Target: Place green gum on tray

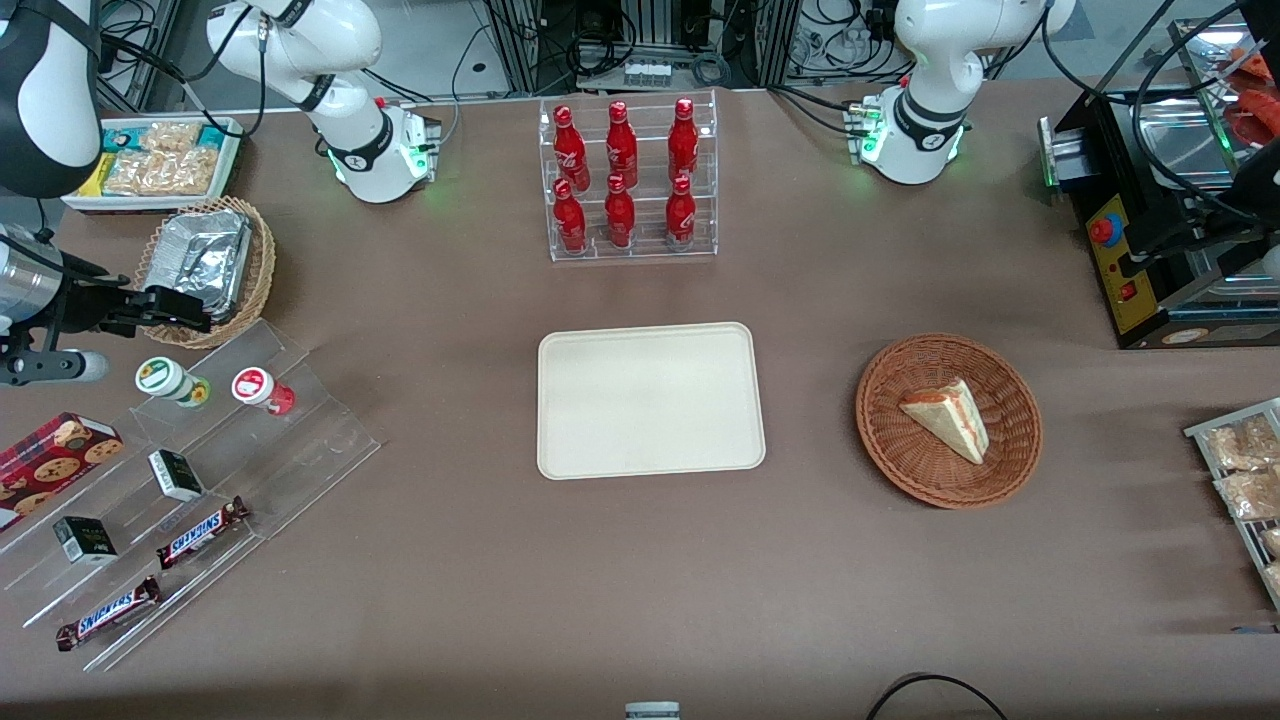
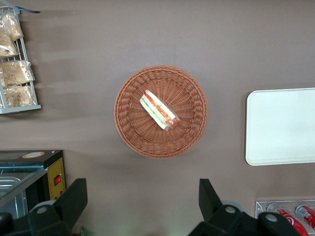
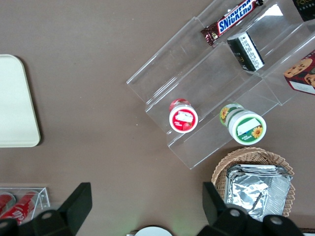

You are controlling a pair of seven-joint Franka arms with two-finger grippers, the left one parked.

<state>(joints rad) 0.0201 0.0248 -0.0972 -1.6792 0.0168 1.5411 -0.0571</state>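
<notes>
The green gum [image 1: 165,378] is a small white bottle with a green-rimmed lid. It stands upright on the top step of a clear stepped stand [image 1: 300,450], beside a like bottle with a red lid [image 1: 258,388]. It also shows in the right wrist view [image 3: 247,127]. The cream tray [image 1: 650,400] lies flat and bare at the table's middle, and its edge shows in the right wrist view [image 3: 15,101]. My right gripper [image 1: 185,308] hangs open and empty above the table, farther from the front camera than the green gum, with its fingers [image 3: 78,201] wide apart.
A wicker basket with a foil container [image 1: 200,262] sits under the gripper. Snickers bars [image 1: 200,532], small black boxes [image 1: 175,474] and a cookie box [image 1: 50,460] lie on the stand. A rack of red bottles [image 1: 625,180] and a basket with a sandwich [image 1: 948,420] stand elsewhere.
</notes>
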